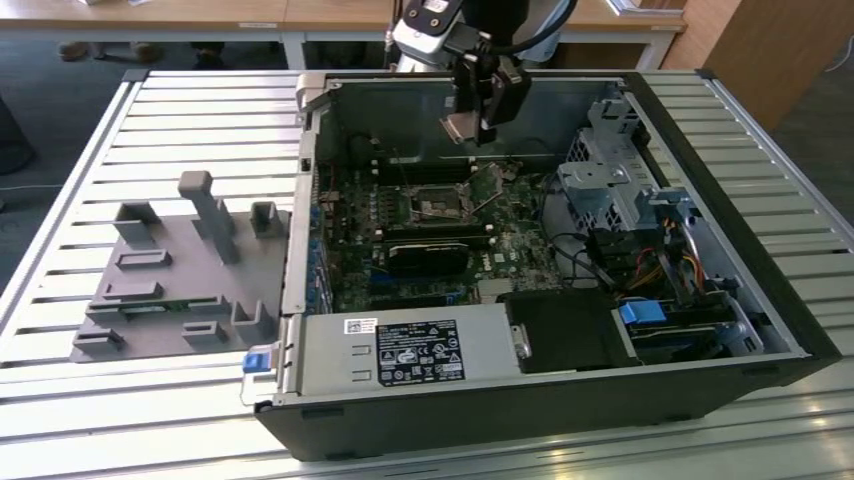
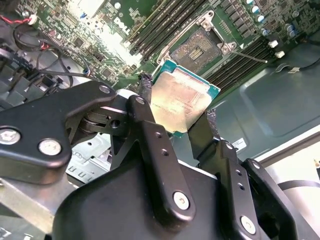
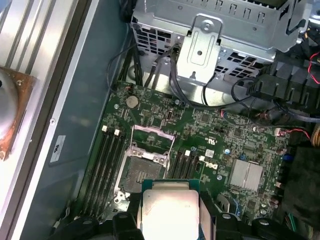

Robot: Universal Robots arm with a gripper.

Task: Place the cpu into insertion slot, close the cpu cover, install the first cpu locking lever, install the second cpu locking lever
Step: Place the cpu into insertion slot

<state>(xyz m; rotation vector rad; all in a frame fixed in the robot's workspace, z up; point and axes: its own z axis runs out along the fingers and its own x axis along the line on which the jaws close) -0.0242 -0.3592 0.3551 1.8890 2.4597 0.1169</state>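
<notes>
I found the gripper (image 2: 177, 104) pinching the cpu (image 2: 182, 97) between its two black fingers (image 2: 145, 100), gripped by opposite edges with the pale metal face turned toward the second wrist camera; in the exterior view the gripper (image 1: 475, 122) hung above the open computer case (image 1: 747, 300), the chip well clear of the board. The insertion slot (image 3: 145, 172) lay bare and unfilled on the motherboard (image 3: 220, 125), with the cpu cover (image 3: 152, 134) swung up off it; a thin wire lever (image 2: 250, 56) stood out beside the socket, and memory slots (image 3: 107, 165) ran close alongside.

Risks, in my judgement: the hold was on thin edges only, so the chip could slip or rotate in the pinch; it looked skewed relative to the socket frame — seated out of square, it could bend the contacts; the fingers were wider than the chip, so they could strike the raised cover or the lever on approach.
</notes>
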